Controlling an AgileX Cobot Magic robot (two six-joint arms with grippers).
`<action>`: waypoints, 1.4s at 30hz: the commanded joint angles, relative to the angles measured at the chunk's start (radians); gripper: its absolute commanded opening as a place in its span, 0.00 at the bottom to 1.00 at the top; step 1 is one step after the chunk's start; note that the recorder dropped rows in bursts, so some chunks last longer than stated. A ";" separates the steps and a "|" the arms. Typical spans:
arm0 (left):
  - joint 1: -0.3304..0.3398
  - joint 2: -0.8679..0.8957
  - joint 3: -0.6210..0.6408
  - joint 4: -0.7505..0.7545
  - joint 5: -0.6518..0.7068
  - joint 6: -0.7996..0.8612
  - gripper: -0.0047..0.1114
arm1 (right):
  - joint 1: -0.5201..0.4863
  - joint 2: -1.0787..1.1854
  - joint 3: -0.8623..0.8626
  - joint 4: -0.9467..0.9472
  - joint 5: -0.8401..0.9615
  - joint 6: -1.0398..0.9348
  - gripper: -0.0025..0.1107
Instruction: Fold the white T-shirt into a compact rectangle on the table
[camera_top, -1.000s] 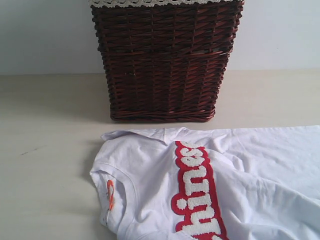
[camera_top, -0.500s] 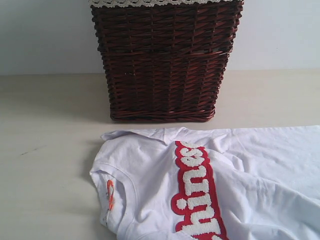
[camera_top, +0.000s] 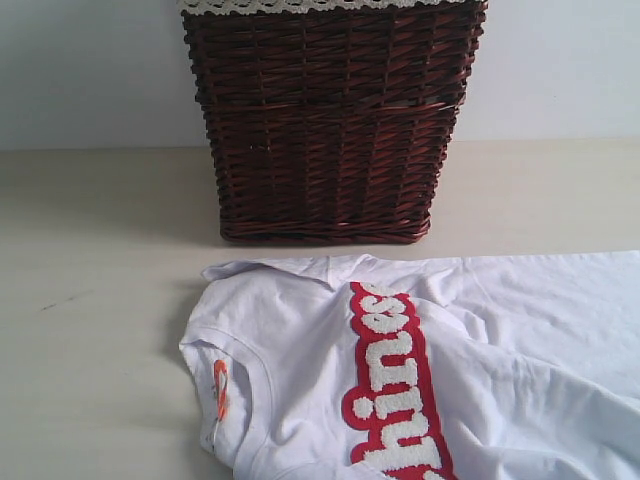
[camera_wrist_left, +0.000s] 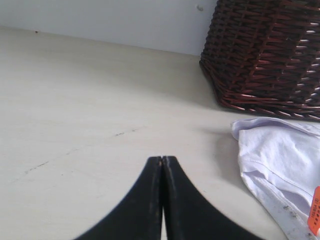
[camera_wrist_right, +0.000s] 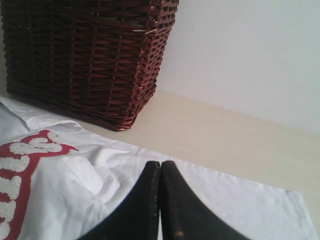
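Note:
The white T-shirt (camera_top: 500, 340) lies spread on the table (camera_top: 90, 330), collar and orange tag (camera_top: 220, 390) toward the left, red-outlined lettering (camera_top: 392, 385) running across the chest. No gripper shows in the exterior view. In the left wrist view my left gripper (camera_wrist_left: 162, 159) is shut with nothing in it, over bare table (camera_wrist_left: 75, 125) beside the shirt's sleeve and collar edge (camera_wrist_left: 275, 160). Over the body of the shirt (camera_wrist_right: 240, 200) hangs my right gripper (camera_wrist_right: 160, 163), shut and empty, with the lettering (camera_wrist_right: 20, 160) off to one side.
A dark wicker basket (camera_top: 325, 120) with a lace-trimmed liner (camera_top: 300, 5) stands on the table just behind the shirt, against a pale wall (camera_top: 90, 70). It also shows close by as the basket (camera_wrist_left: 270, 50) and the basket (camera_wrist_right: 85, 55).

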 joint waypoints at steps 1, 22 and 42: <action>-0.003 -0.007 -0.003 -0.007 -0.003 0.001 0.04 | 0.002 -0.006 0.005 -0.003 0.001 -0.011 0.02; -0.003 -0.007 -0.003 -0.007 -0.003 0.001 0.04 | 0.002 -0.006 0.005 -0.003 0.001 -0.011 0.02; -0.003 -0.007 -0.003 0.222 -0.540 0.416 0.04 | 0.002 -0.006 0.005 -0.262 -0.016 -0.010 0.02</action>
